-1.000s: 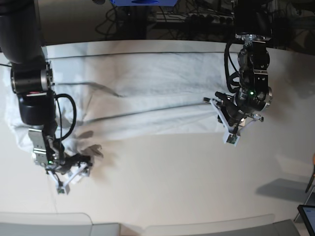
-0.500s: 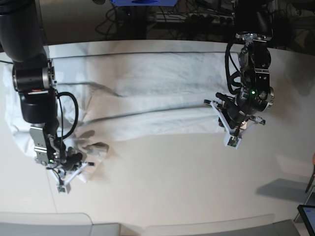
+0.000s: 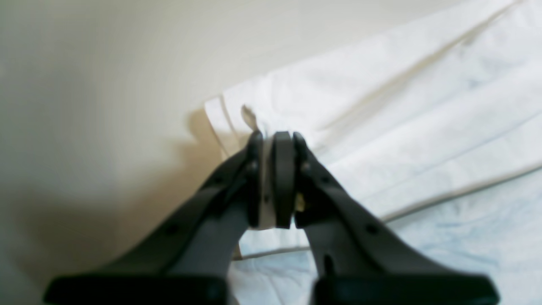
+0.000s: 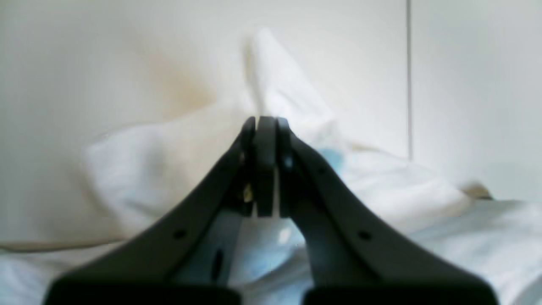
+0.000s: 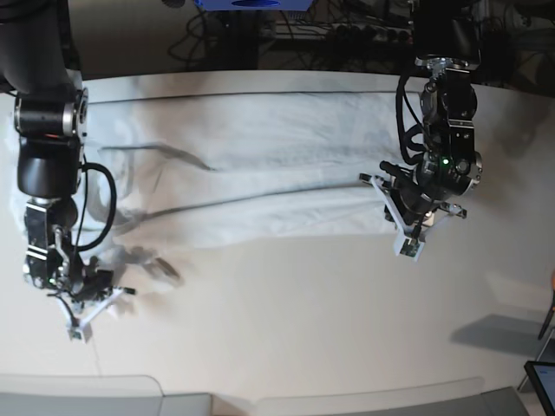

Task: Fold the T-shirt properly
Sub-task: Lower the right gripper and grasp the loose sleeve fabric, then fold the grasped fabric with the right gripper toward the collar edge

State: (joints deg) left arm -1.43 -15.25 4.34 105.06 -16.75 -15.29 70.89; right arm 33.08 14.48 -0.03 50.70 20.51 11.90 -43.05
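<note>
The white T-shirt [image 5: 260, 156] lies spread across the far half of the table, folded over lengthwise with a long crease. My left gripper [image 5: 408, 245] sits at the shirt's near right edge. In the left wrist view this gripper [image 3: 273, 137] is shut, with a thin sliver of the T-shirt [image 3: 402, 106] pinched between the pads. My right gripper [image 5: 80, 325] is low at the front left. In the right wrist view it [image 4: 264, 123] is shut, and the T-shirt [image 4: 139, 169] bunches up in a peak around its tips.
The off-white table [image 5: 303, 329] stretches bare toward the front. Grey chair backs [image 5: 87, 394] line the near edge. A dark tablet corner [image 5: 542, 381] shows at the bottom right. Cables and dark equipment [image 5: 347, 35] run behind the table. A table seam [image 4: 408, 63] runs past the right gripper.
My right gripper closed on the shirt's front left fabric and moved slightly left and up. The left gripper has stayed put, shut.
</note>
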